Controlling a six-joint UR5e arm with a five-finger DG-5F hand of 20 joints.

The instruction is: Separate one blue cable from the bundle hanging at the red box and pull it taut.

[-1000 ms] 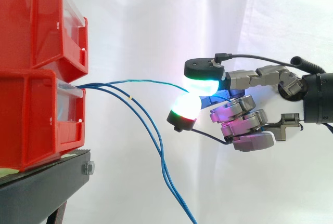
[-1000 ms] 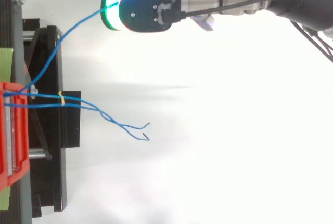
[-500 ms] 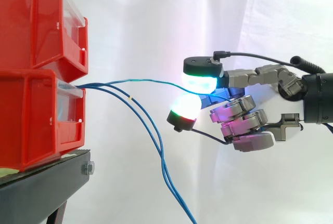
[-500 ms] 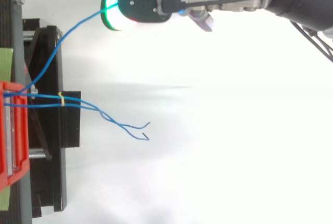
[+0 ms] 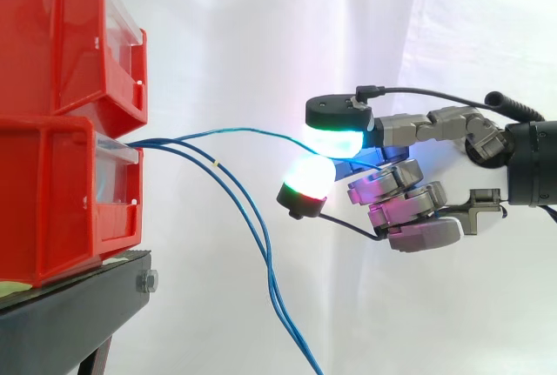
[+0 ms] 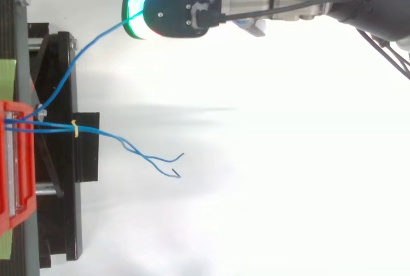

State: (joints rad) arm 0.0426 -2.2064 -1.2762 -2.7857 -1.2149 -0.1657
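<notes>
Single blue cable [image 5: 244, 131] ran from front lip of lower red bin [image 5: 52, 201] out toward 3 o'clock in side view. Far end sat in the hand [image 5: 409, 197]. It was nipped under the green-cyan glowing pad [image 5: 335, 138] of the top finger. Cable's long axis was near level, 9-to-3, with a slight upward bow mid-span, not dead straight. In top view same cable [image 6: 72, 63] left the bin and angled up toward 1 o'clock to the hand [image 6: 179, 13].

Hand state: fingers curled, top finger pinching the cable. White-red thumb pad [image 5: 305, 182] was just below at 6 o'clock of the cable end, apart from it. Other fingers folded in, magenta glow.

Rest of bundle [image 6: 96, 131]: two blue cables left the same bin lip, tied with small yellow band [image 5: 216, 164]. In side view they drooped toward 5 o'clock, away from the pulled cable. Their loose ends were splayed in top view.

Upper red bin [image 5: 61, 36] stacked on lower one. Could not tell the contents of either beyond the cables coming out. Both sat on black stand [image 5: 78, 314], white curtain [image 5: 261, 27] behind.
</notes>
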